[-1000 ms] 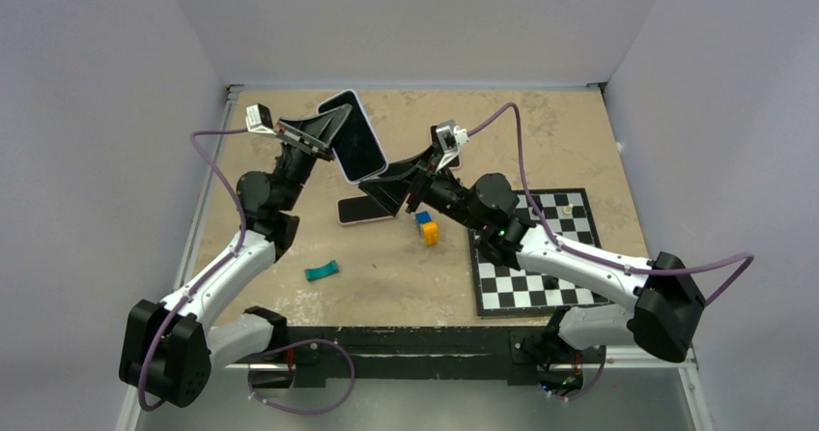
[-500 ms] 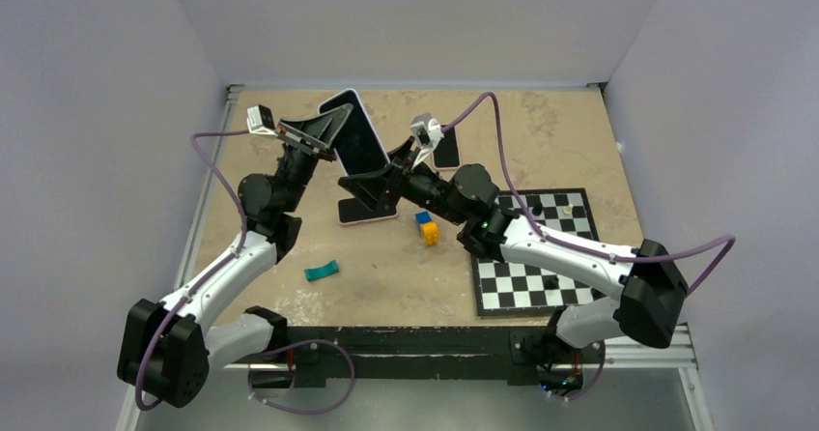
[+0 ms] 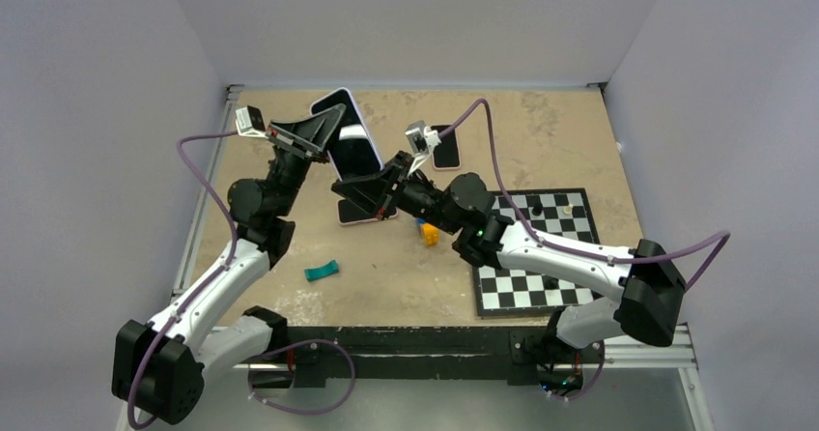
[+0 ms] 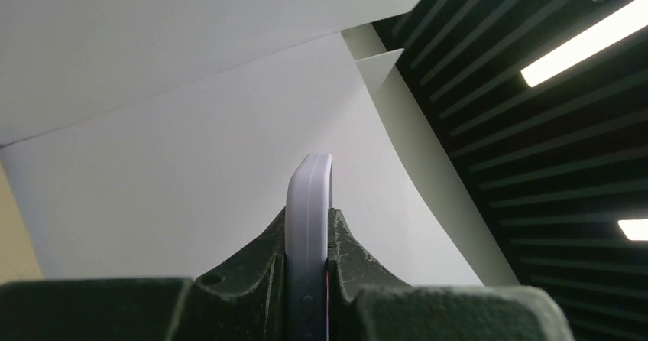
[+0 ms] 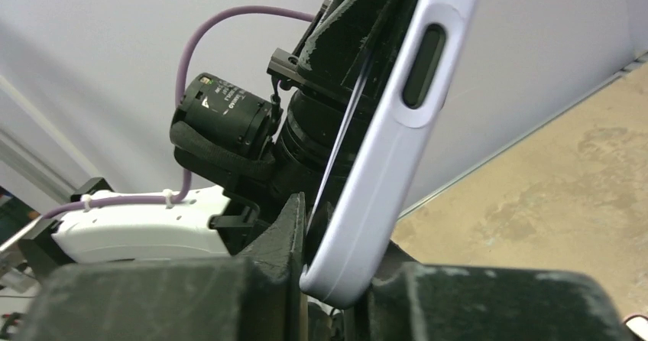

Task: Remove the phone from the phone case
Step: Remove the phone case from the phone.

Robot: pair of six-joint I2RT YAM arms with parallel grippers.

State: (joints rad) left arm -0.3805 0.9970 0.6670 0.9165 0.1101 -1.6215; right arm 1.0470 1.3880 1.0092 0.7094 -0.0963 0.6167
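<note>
A phone with a black screen [image 3: 353, 147] sits in a lilac case [image 3: 340, 96] and is held tilted in the air above the table, between both arms. My left gripper [image 3: 326, 125] is shut on its upper end; in the left wrist view the case's edge [image 4: 309, 203] is clamped between the fingers of my left gripper [image 4: 309, 230]. My right gripper [image 3: 375, 197] is shut on its lower end; in the right wrist view the case's rounded corner [image 5: 382, 165] sits between the fingers of my right gripper [image 5: 340, 230], with the phone's thin edge [image 5: 345, 123] beside it.
A second dark phone [image 3: 446, 147] lies flat at the back centre. A yellow and blue block [image 3: 428, 232] and a teal piece [image 3: 322, 271] lie on the tan table. A chessboard [image 3: 536, 247] with a few pieces lies at the right. White walls enclose the table.
</note>
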